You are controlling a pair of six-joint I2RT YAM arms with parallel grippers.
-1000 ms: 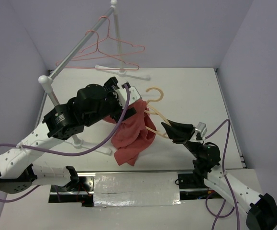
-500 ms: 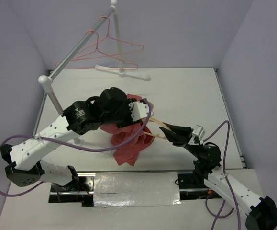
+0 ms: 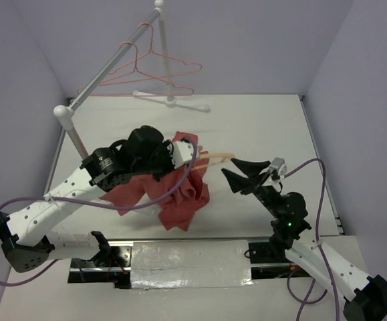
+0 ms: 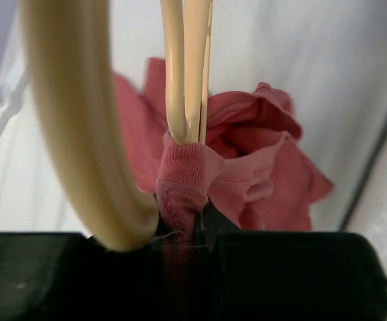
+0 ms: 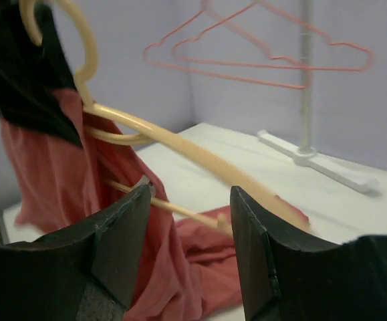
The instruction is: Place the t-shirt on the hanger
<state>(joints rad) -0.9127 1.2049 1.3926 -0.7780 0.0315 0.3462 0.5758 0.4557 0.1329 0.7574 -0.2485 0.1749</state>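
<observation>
Now my left pincer pinches the t-shirt collar at the hanger.
My right pincer gapes open just beside the hanger's free arm; the cloth droops below the hanger toward the tabletop.

The t-shirt hangs above the centre of the table, with its collar lodged between the fingers of the left gripper. The hanger projects from the collar toward 3 o'clock. Its end lies just beside the right gripper, which sits at 3 o'clock of the t-shirt. The garment rack stands behind, at 11 o'clock. Wire hangers hang on its rail. One rack foot rests on the table at 12 o'clock.
</observation>
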